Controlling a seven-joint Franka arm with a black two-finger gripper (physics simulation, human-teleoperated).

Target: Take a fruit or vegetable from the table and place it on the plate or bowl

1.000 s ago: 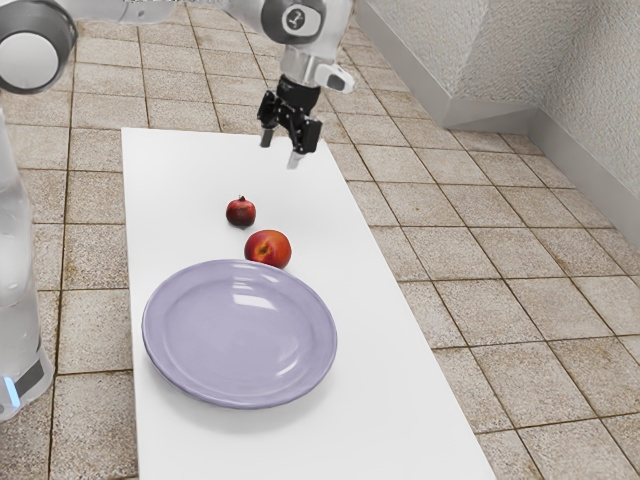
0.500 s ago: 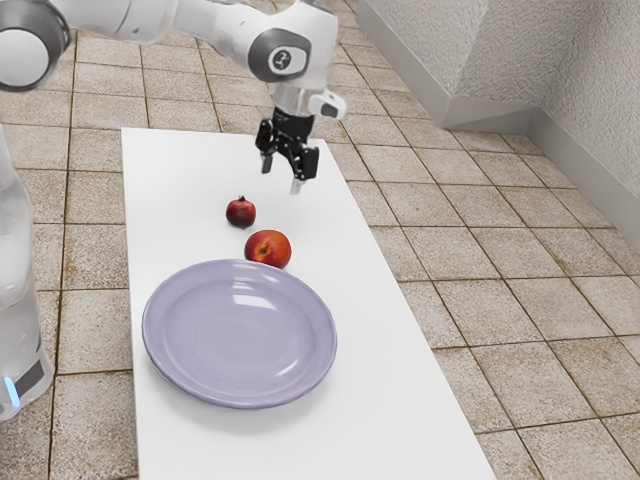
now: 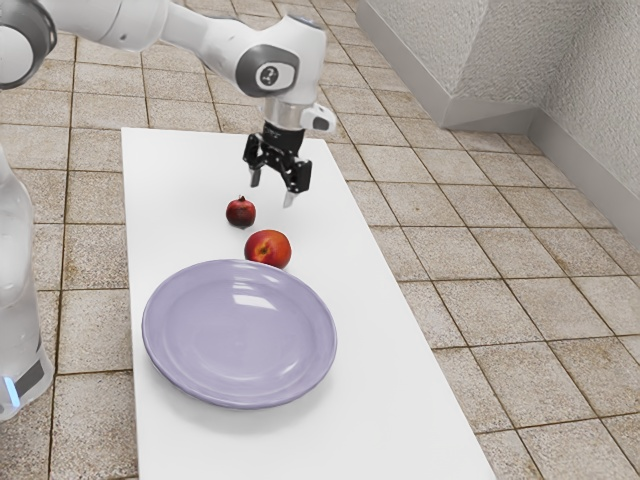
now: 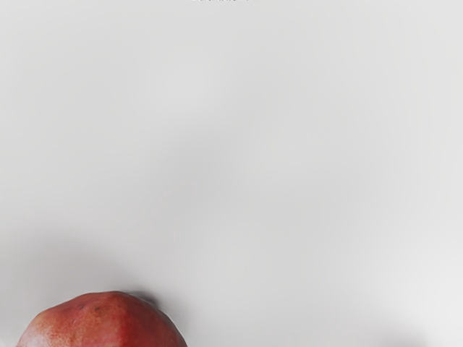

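A small dark red pomegranate point(image 3: 240, 211) lies on the white table point(image 3: 180, 180), and a red-orange peach point(image 3: 268, 248) sits just nearer the camera, close to the rim of the lavender plate point(image 3: 190, 370). My black gripper point(image 3: 272, 192) hangs open above the table, a little to the exterior view's right of the pomegranate and behind the peach, with nothing between its fingers. In the wrist view the pomegranate point(image 4: 101, 322) shows just under the hand on the bare table point(image 4: 253, 144).
The table is long and narrow, with tiled floor point(image 3: 480, 260) on both sides. A grey wall point(image 3: 520, 60) runs along the back right. The robot's white base point(image 3: 15, 300) stands at the exterior view's left edge.
My gripper has come down and moved toward the exterior view's left, nearer the pomegranate. The fruits and the plate have stayed put.
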